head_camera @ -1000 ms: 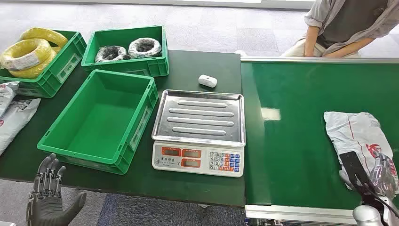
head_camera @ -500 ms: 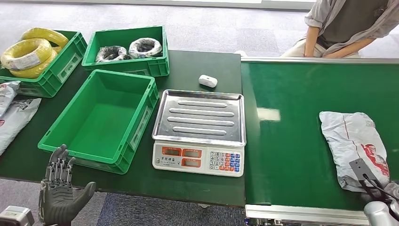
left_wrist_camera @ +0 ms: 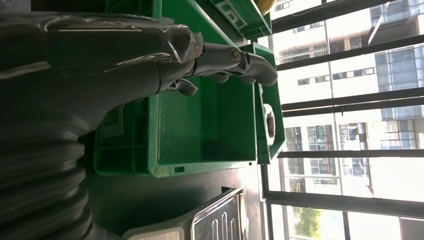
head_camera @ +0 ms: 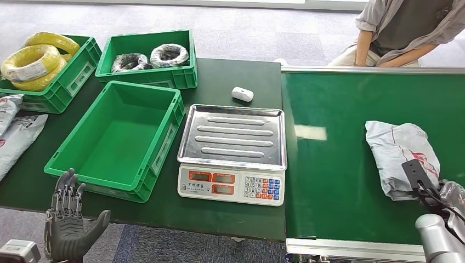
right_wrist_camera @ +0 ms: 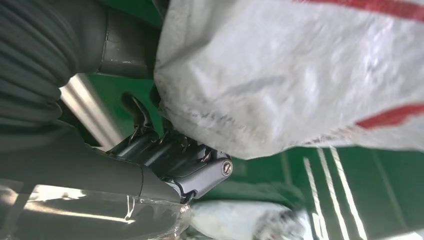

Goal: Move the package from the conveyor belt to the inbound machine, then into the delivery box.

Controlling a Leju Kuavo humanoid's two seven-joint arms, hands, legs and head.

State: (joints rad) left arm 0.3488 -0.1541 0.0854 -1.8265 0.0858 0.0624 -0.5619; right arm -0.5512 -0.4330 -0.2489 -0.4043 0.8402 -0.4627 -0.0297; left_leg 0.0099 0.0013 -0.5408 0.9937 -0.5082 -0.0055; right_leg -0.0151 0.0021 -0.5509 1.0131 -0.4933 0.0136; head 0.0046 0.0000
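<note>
Green belt (head_camera: 340, 181), package (head_camera: 397, 153), scale (head_camera: 233, 150) beside

The left hand (head_camera: 68, 230) is dark grey, its jointed fingers (left_wrist_camera: 240, 62) pinned with small silver screws. A ribbed grey cover (left_wrist_camera: 40, 180) sits behind it, partly wrapped in clear plastic. The right arm (head_camera: 436, 238) is silver, with thin black cables.

right hand (head_camera: 447, 200) cut by frame edge | package (head_camera: 402, 158) hides its fingers
</note>
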